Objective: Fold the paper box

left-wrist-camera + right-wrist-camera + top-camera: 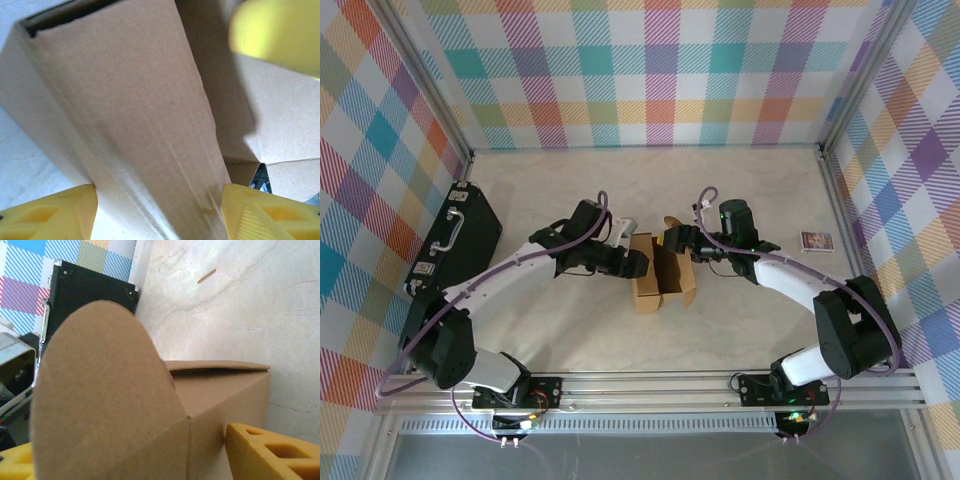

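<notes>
The paper box [658, 272] is plain brown cardboard. It stands partly formed at the middle of the table, with its top open and flaps standing up. My left gripper [635, 262] reaches it from the left. In the left wrist view its yellow fingers [50, 212] flank both sides of a long box wall [130, 115], and the left gripper [159, 212] is still open and closing on that wall. My right gripper [675, 238] is at the box's far right corner. In the right wrist view its jaws straddle the box [220, 395]. A rounded flap [100, 390] hides one finger's contact, and the other finger [270, 450] lies beside the wall.
A black hard case [455, 240] with a handle lies by the left wall and also appears as the black case [85, 290] in the right wrist view. A small printed packet [816, 241] lies to the right. Plaid walls enclose three sides, and a metal rail [650, 385] runs along the near edge.
</notes>
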